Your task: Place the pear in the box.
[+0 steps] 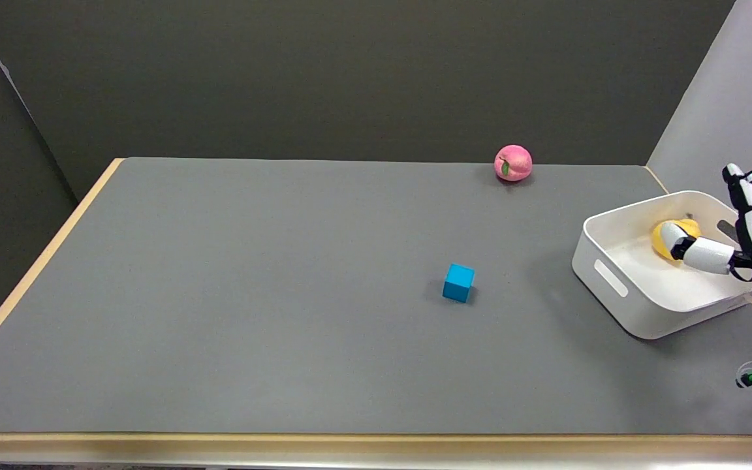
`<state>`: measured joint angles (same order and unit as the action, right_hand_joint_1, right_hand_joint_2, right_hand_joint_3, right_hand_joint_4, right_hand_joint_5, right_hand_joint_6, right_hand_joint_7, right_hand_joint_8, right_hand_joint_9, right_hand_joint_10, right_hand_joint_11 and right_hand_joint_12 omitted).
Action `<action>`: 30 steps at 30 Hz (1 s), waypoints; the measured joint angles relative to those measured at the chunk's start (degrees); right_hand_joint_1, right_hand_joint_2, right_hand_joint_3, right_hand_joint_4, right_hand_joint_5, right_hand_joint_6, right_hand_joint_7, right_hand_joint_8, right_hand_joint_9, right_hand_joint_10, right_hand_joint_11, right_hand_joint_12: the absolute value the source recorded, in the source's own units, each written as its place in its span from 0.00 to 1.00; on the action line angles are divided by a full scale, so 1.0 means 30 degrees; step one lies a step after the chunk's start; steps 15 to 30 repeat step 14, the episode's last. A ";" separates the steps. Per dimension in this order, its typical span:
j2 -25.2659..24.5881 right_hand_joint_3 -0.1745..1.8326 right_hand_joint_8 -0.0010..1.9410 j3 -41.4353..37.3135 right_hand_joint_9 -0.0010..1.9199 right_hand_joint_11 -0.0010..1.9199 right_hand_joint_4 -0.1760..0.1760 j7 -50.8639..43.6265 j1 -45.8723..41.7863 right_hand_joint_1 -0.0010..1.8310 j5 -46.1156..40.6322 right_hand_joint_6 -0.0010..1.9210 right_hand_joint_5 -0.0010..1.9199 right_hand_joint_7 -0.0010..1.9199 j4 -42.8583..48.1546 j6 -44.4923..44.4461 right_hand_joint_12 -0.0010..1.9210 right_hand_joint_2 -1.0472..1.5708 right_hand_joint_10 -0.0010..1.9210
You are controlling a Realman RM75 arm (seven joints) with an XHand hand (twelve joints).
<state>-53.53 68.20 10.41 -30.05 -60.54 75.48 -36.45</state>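
Head view: the right robot hand [745, 238] hangs over the white box [617, 287] at the right end of the desk [252, 326], its fingers raised and its thumb stretched down to the yellow pear [666, 236].
Pear: inside the box, against the far side of its floor; only the upper left of the fruit shows past the thumb.
Robot hand: whether it pinches the pear or has let it go cannot be told; the thumb tip overlaps the fruit and the other fingers stand apart above it.
Step in hand: by the look of it the release, with the task near its end.
Doing it well: spread the thumb clear of the pear first, then lift straight up out of the box, so that no finger drags the fruit or catches the far wall.
Risk: the box sits askew near the desk's right edge; a sideways knock could shove it farther out.
Around: a pink peach [513, 162] lies well beyond the box at the desk's far edge; a blue cube [459, 282] stands to the box's left, well apart.
In the way: neither; both lie outside the hand's path.
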 measured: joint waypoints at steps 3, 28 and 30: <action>0.0104 0.45 0.00 0.0450 0.00 0.00 0.53 0.0264 0.0009 0.22 -0.0065 0.00 0.00 0.00 -0.0046 -0.0640 0.07 0.59 0.00; 0.0252 0.52 0.00 0.2853 0.00 0.00 0.51 0.2023 -0.0424 0.16 0.1053 0.08 0.02 0.00 0.1524 -0.5022 0.15 0.59 0.00; 0.0252 0.52 0.00 0.2853 0.00 0.00 0.51 0.2023 -0.0424 0.16 0.1053 0.08 0.02 0.00 0.1524 -0.5022 0.15 0.59 0.00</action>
